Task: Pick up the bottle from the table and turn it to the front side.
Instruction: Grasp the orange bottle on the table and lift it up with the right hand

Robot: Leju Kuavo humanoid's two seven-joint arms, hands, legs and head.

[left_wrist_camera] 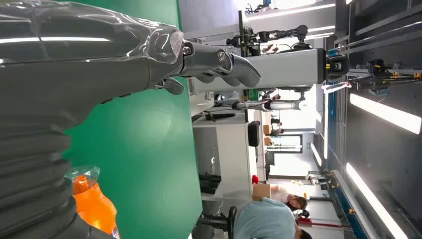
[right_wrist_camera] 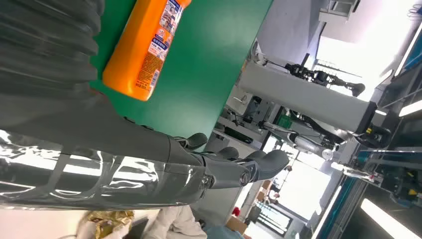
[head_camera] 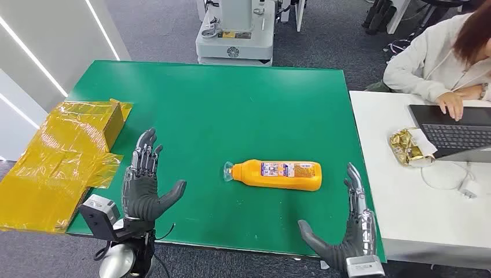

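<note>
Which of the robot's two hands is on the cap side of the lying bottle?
The left hand: the orange bottle's clear cap points toward it, while the right hand sits near the bottle's base.

We find our left hand [head_camera: 145, 188] raised at the near left, palm inward, fingers spread and holding nothing. Our right hand [head_camera: 344, 234] stands at the near right, fingers extended upward, thumb out, likewise empty.
</note>
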